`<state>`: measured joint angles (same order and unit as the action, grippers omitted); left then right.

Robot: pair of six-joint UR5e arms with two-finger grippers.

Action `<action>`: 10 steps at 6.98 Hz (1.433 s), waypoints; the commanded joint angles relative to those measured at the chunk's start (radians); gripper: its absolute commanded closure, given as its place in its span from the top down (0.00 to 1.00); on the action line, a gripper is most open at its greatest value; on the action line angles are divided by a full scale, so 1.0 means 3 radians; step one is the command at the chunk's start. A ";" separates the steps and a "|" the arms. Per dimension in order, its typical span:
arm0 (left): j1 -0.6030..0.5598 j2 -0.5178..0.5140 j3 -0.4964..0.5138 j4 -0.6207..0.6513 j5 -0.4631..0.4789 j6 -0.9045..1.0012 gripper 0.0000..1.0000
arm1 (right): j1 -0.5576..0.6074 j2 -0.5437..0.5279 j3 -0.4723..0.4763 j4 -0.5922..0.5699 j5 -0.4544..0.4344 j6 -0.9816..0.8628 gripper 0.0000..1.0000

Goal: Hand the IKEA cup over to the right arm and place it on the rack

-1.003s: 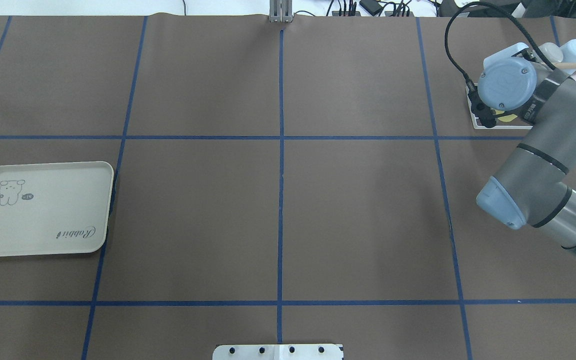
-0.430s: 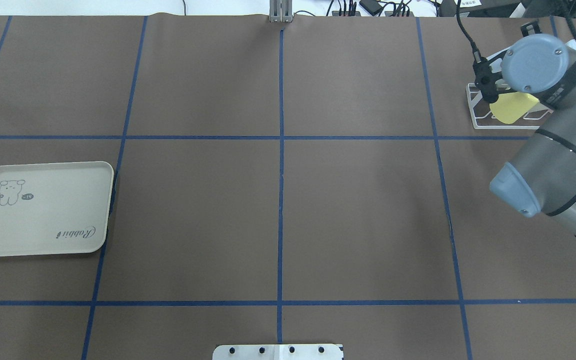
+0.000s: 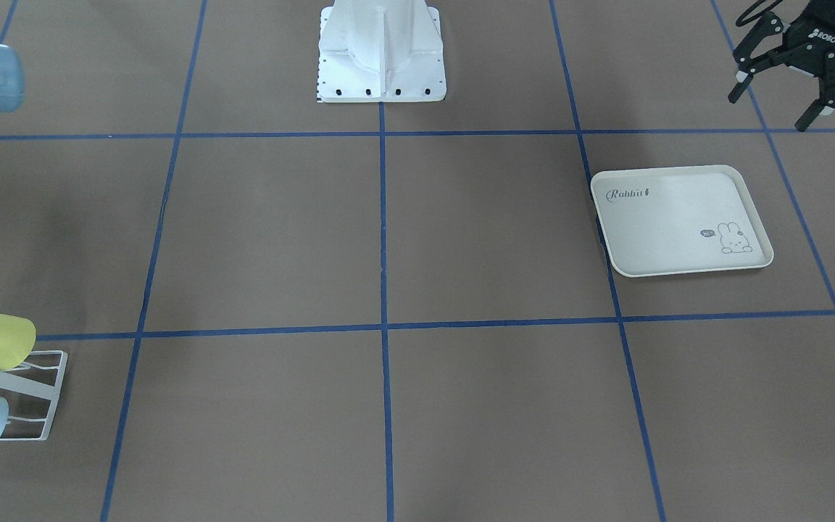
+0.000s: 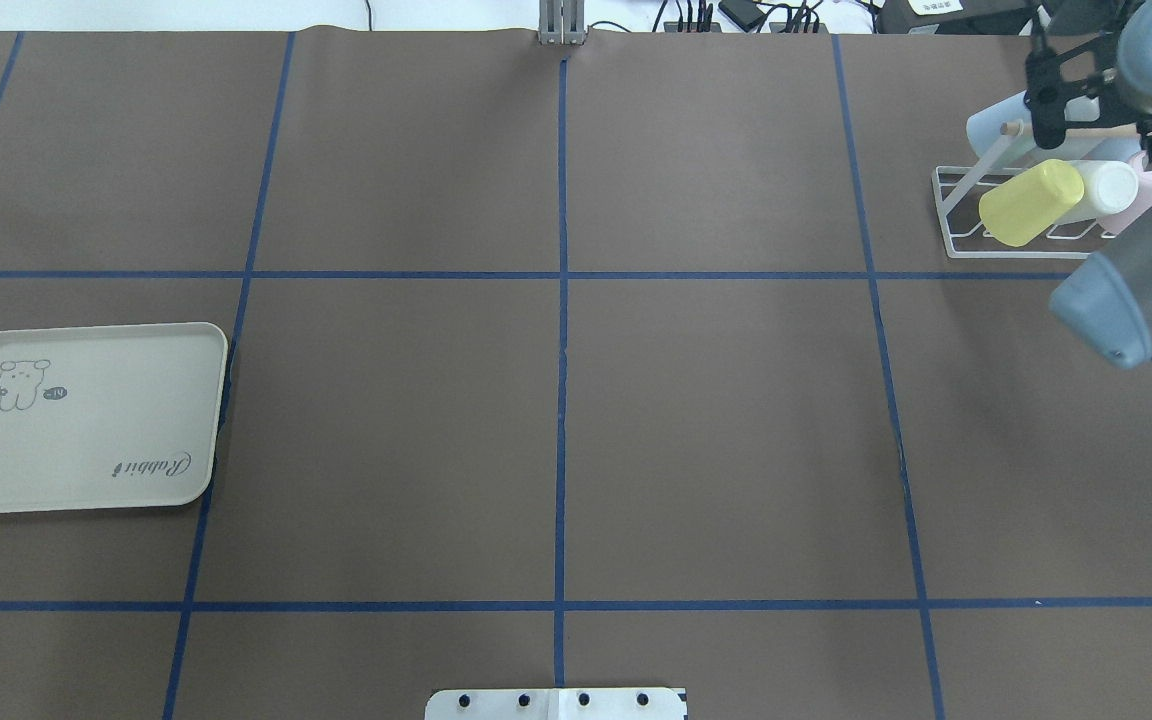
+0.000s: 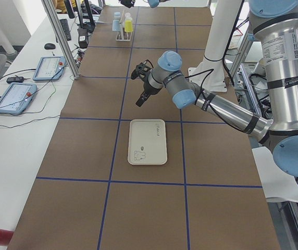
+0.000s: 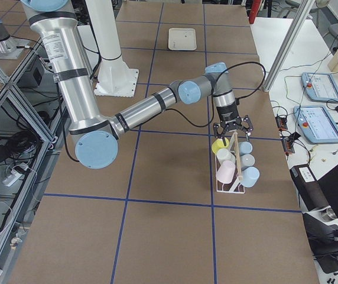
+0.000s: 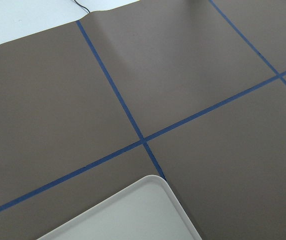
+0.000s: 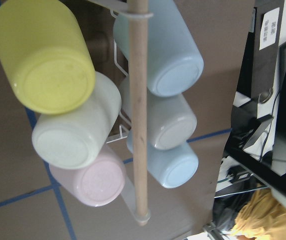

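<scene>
Brown table cover (image 4: 386, 430) gridded with blue tape (image 4: 562, 400), white side bench (image 5: 5, 140) — two blue-edged pendants (image 5: 14, 97), cables (image 5: 39, 101), aluminium posts (image 5: 60, 36)

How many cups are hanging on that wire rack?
6. One side of the rack: yellow cup, white cup, pink cup. Other side: blue cup, pale grey cup, second blue cup. None seems hidden.

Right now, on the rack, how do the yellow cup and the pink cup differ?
The yellow cup is bright, the pink cup pale. Yellow sits at one end of the row, pink at the other, a white cup between. Both tilt on the rack, bases outward.
</scene>
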<state>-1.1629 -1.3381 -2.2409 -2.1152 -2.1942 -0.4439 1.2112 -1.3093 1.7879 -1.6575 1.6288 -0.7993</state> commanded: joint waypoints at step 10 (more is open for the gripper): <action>-0.1727 0.0385 0.0981 0.1388 -0.0024 0.2026 1.00 | 0.1362 -0.1250 -0.0356 0.0008 0.2256 0.2092 0.99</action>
<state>-1.6459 -1.2297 -1.9386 -1.7660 -2.1960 0.1287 1.6193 -1.6861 1.6820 -1.6582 2.3021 -0.1763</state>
